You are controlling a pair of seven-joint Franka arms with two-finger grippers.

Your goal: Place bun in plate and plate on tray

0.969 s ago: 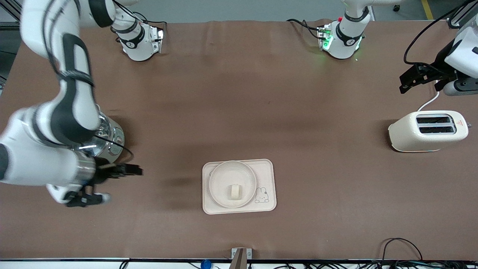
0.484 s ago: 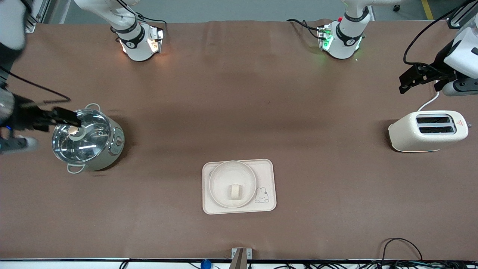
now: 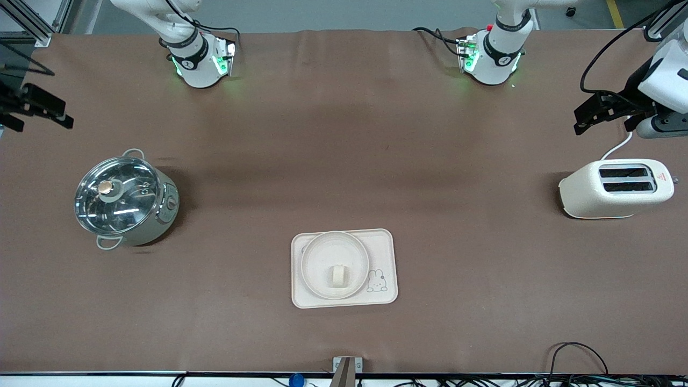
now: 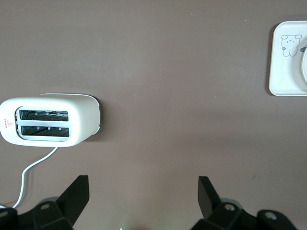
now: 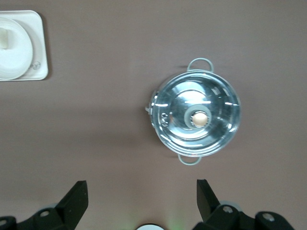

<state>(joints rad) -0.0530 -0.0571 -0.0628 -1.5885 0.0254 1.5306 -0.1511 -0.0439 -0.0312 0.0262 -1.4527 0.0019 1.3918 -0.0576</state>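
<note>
The small cream bun [image 3: 338, 276] lies in the round cream plate [image 3: 315, 262]. The plate sits on the rectangular cream tray [image 3: 382, 252] with the rabbit drawing, near the table's front middle. The tray's corner shows in the left wrist view [image 4: 287, 81]; tray [image 5: 41, 48], plate [image 5: 17, 60] and bun [image 5: 5, 37] show in the right wrist view. My left gripper [image 3: 583, 119] is open and empty, up over the table at the left arm's end, above the toaster. My right gripper [image 3: 40, 110] is open and empty, up over the right arm's end.
A cream two-slot toaster [image 3: 617, 188] with a white cord stands at the left arm's end, also in the left wrist view [image 4: 48, 120]. A steel pot with a glass lid [image 3: 123, 201] stands at the right arm's end, also in the right wrist view [image 5: 196, 117].
My right arm has pulled away from beside the pot, passed over it and risen toward the table's edge at its own end. The left arm, bun, plate and tray have not moved.
</note>
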